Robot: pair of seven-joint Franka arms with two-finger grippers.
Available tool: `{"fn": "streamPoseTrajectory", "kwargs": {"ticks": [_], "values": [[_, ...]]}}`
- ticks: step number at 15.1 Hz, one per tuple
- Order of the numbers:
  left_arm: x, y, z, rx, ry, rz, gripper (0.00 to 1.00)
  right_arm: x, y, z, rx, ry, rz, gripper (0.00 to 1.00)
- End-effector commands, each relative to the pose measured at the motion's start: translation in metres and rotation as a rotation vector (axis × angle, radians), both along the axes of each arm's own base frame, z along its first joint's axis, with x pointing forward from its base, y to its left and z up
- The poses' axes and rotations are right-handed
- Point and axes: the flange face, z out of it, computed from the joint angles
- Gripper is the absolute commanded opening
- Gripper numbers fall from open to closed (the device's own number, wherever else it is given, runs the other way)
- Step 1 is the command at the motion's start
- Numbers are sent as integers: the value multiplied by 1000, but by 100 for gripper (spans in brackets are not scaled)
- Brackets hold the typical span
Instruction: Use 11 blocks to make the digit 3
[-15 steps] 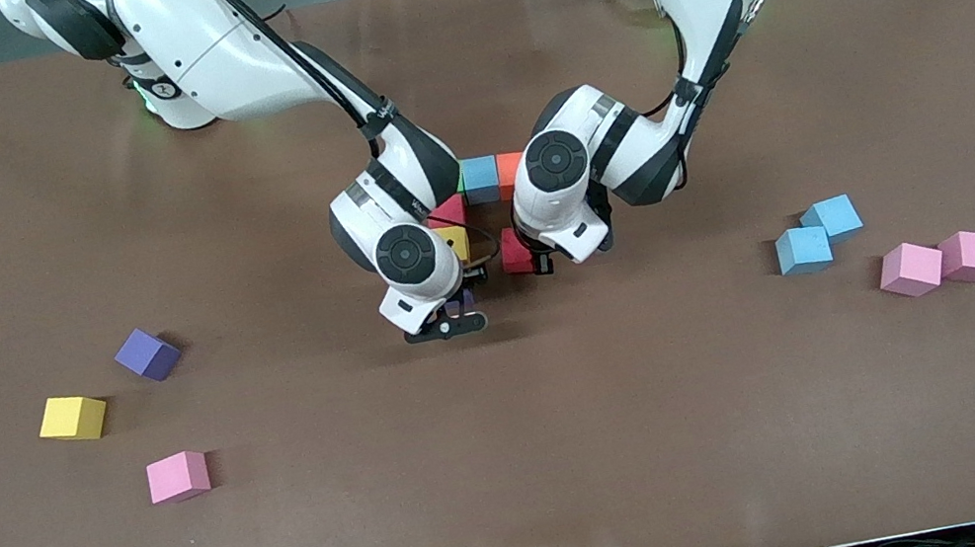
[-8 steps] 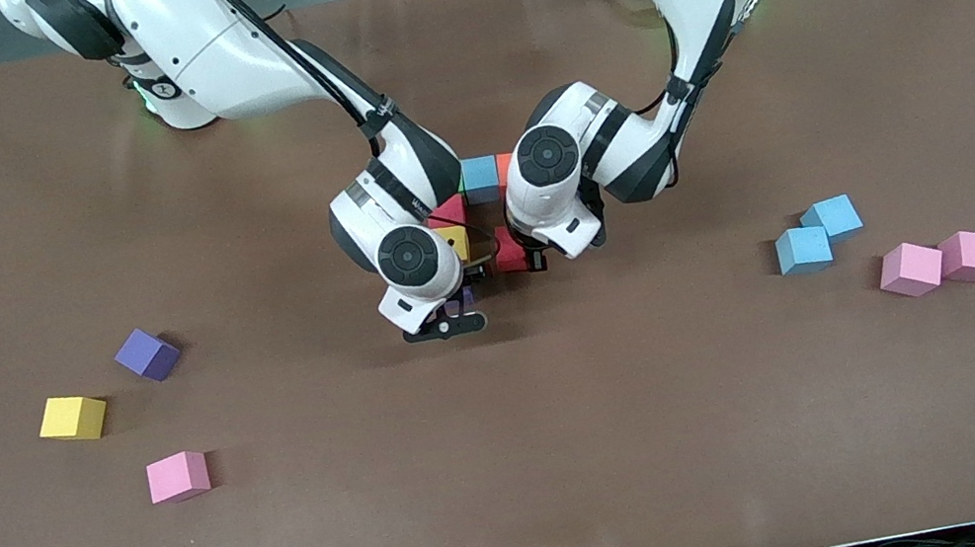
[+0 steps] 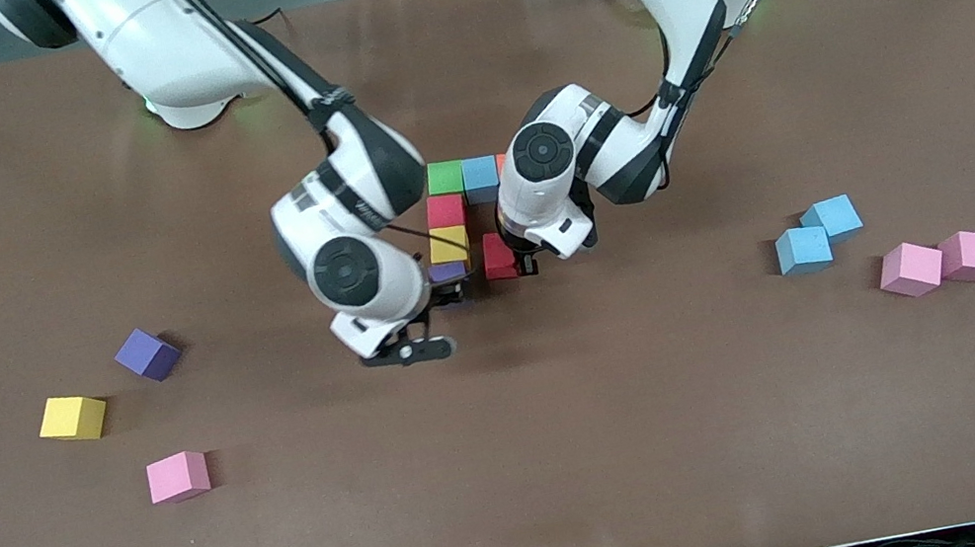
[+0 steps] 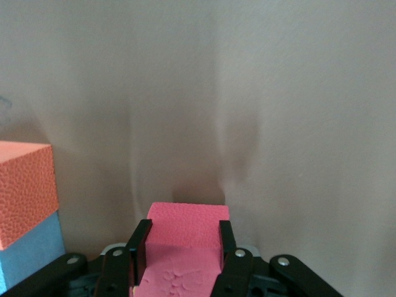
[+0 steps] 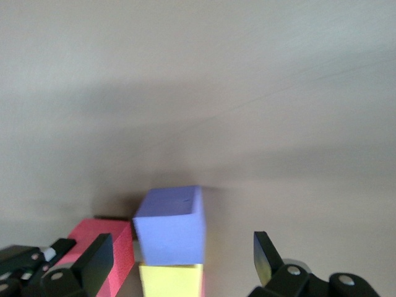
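Six blocks of the digit 3 point(image 3: 460, 218) lie mid-table toward the base edge as the right gripper point(image 5: 179, 263), released, hangs over the purple block point(image 3: 447, 272), and the left gripper point(image 4: 179, 244), clenched on a red block point(image 3: 498, 257), must seat it beside.

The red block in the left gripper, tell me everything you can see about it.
The red block is a small matte cube with a foam-like, pebbled surface. The left gripper is shut on it, one black finger pressed against each of two facing sides. It sits low at the brown table, beside the yellow block and purple block of the half-built figure, with a narrow gap between. Whether it rests on the table cannot be told.
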Motion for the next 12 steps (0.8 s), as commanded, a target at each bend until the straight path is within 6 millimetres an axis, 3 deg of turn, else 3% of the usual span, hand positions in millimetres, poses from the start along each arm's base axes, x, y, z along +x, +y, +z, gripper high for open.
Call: {"fn": "streamPoseTrajectory", "kwargs": {"ticks": [1,3,8,10,12], "values": [[-10,-18,-2,30,-39,23,3,23,-77,32,30,39,33,100],[-13,-21,-1,42,-54,19,3,45,-132,44,43,12,58,100],[-21,-22,-4,56,-45,32,3,81,-266,37,-19,-39,219,100],[-21,-23,-3,55,-45,41,3,89,-310,23,-36,-48,289,100],[-20,-23,-3,54,-45,53,3,101,-337,11,-28,-98,392,100]]}}
